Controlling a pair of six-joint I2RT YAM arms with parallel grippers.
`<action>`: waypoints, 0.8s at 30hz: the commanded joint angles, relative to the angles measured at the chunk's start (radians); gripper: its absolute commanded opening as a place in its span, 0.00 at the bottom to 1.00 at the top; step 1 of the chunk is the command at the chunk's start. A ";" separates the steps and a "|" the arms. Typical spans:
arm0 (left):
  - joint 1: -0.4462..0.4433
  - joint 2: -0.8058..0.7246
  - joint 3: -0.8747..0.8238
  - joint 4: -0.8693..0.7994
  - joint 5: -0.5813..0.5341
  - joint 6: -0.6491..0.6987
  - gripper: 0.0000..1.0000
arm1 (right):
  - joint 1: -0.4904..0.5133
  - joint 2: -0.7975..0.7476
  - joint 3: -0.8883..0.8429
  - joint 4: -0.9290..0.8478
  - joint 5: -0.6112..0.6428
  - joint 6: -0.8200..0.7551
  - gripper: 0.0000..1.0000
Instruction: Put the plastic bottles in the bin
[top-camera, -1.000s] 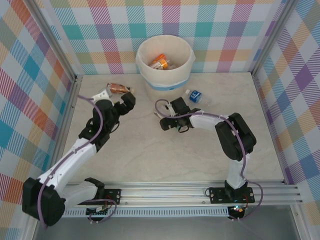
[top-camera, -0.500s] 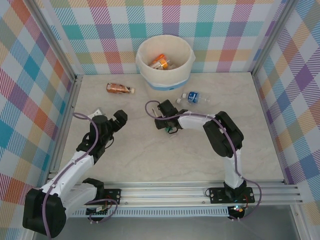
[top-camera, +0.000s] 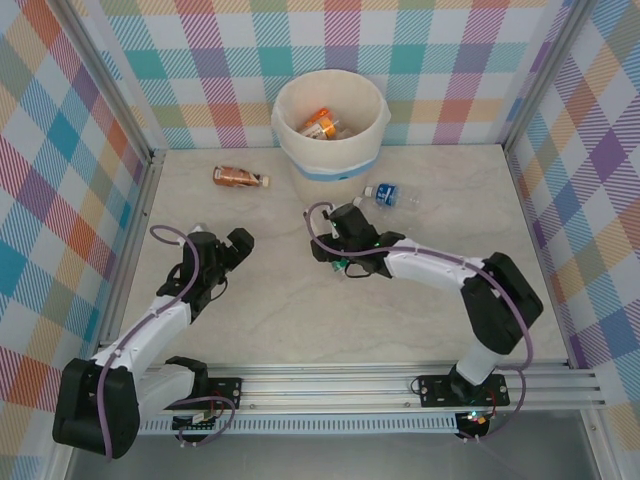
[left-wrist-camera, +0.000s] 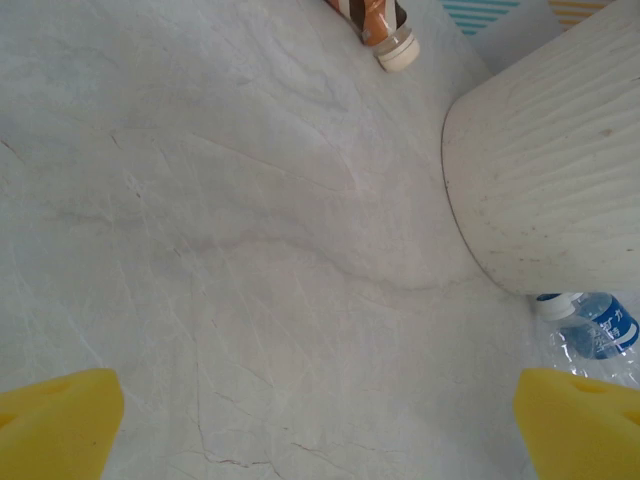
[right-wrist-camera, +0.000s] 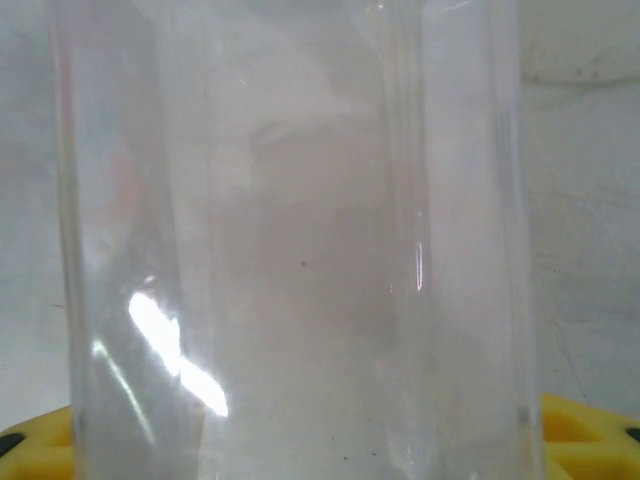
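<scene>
While clamped w/ right gripper (top-camera: 343, 262) on clear bottle (right-wrist-camera: 300, 250) at mid table (top-camera: 300, 320), near side of bin (top-camera: 335, 155), called for steady squeeze, straight lift, carry well over it before release; left gripper (left-wrist-camera: 320, 420) wide open, idle.

5 bottles (top-camera: 240, 178) (top-camera: 392, 196) (right-wrist-camera: 300, 250) (top-camera: 318, 121) (top-camera: 336, 131), 1 bin (top-camera: 335, 158)

1. The left end effector (top-camera: 222, 240) has drawn back toward the near side. It was just beside the brown bottle (top-camera: 240, 178) and is now well apart from it.
2. The elbow of the right arm (top-camera: 500, 290) has swung to the right and nearer.
3. The right end effector (top-camera: 343, 258) has closed its fingers on a clear bottle (right-wrist-camera: 300, 250).
</scene>
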 joint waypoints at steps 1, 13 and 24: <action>0.013 0.012 0.023 0.010 0.033 -0.002 1.00 | 0.009 -0.090 0.010 0.011 -0.053 -0.034 0.41; 0.030 -0.028 -0.032 -0.027 0.023 -0.006 1.00 | -0.136 -0.103 0.474 -0.130 -0.165 -0.122 0.43; 0.033 0.026 -0.040 0.024 0.023 -0.048 1.00 | -0.277 0.306 1.071 -0.209 -0.081 -0.127 0.46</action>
